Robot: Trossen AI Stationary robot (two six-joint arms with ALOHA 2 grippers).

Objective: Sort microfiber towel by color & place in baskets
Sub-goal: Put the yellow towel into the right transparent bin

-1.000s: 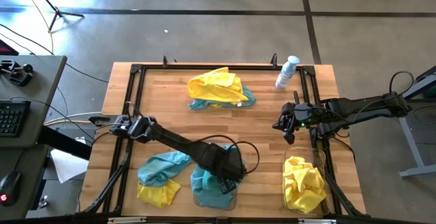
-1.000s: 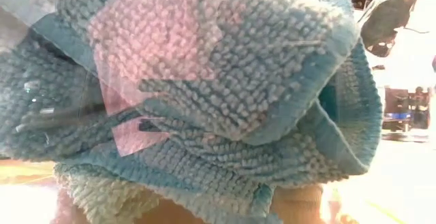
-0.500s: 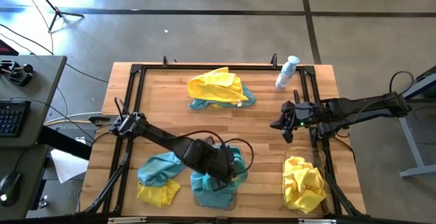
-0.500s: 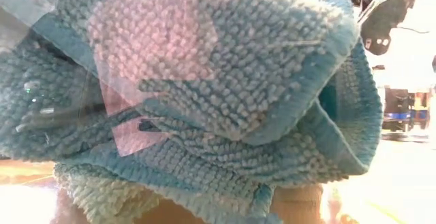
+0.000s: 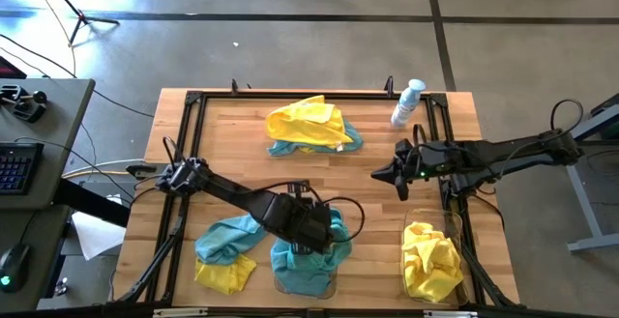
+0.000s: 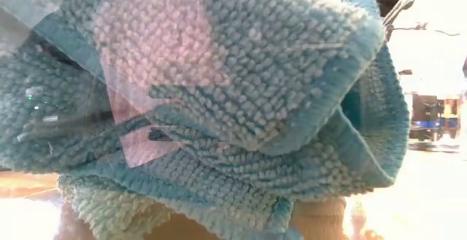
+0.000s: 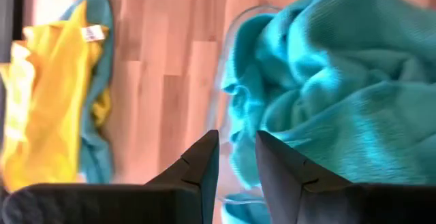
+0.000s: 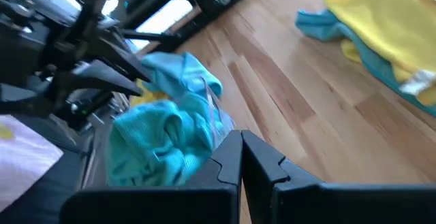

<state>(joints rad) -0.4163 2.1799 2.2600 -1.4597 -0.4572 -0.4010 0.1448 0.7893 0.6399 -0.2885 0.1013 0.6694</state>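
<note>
The wooden table (image 5: 377, 178) carries all the cloths and both bins.

The left gripper (image 7: 237, 157) hangs over the near bin (image 5: 303, 277), which is packed with teal cloth (image 5: 302, 260). Seen from the wrist, the two fingers (image 7: 201, 163) stand a narrow gap apart with nothing between them; the teal cloth lies just beyond and to one side of the tips. From above, the arm hides the gripper's tips and the bin's far edge. The bin's clear wall is hard to trace in every view.

To the outer side of the left gripper lies a loose pile: a teal cloth (image 5: 224, 236) over a yellow cloth (image 5: 226, 274).

The right gripper (image 8: 241, 157) is clenched, fingers pressed together and holding nothing, above bare wood. Nearer the front edge than it sits the second bin (image 5: 431, 284), filled with yellow cloth (image 5: 431, 258).

Across the table from both grippers, a yellow cloth (image 5: 306, 122) covers most of a teal one (image 5: 350, 142). A spray bottle (image 5: 407, 102) lies behind the right gripper.

The table-level camera is blocked almost wholly by teal cloth (image 6: 219, 101).
</note>
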